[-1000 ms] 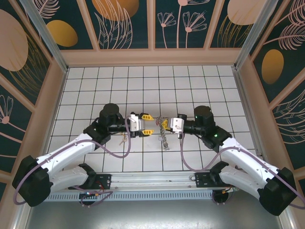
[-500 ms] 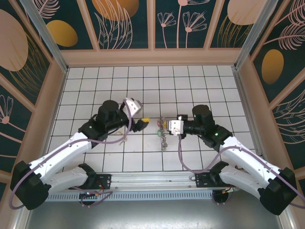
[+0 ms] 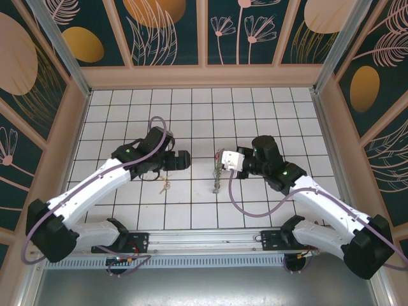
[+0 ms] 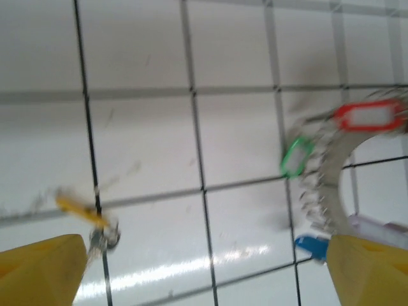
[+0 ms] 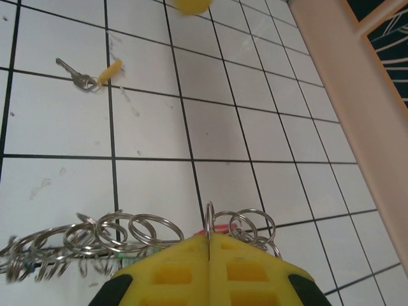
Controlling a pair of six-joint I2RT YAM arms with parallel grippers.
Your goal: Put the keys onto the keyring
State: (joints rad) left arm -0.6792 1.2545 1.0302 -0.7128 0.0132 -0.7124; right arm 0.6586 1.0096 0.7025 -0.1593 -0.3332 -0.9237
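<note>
Keyring [image 3: 218,175] dangles at centre frame, clamped in the closed right pincer [image 5: 209,241]; left pincer [image 4: 204,261] gapes empty above a yellow-tagged key [image 4: 80,210] (lower left), probably its next pickup.

Tiled floor [image 3: 191,111] lies open at the far side; the yellow-tagged key [image 3: 165,186] and keyring [image 3: 217,182] clutter the middle

The floor [image 5: 146,127] is white, gridded in black. The key [image 5: 109,70] has a yellow tag; the keyring [image 5: 95,239] is silvery metal.
</note>
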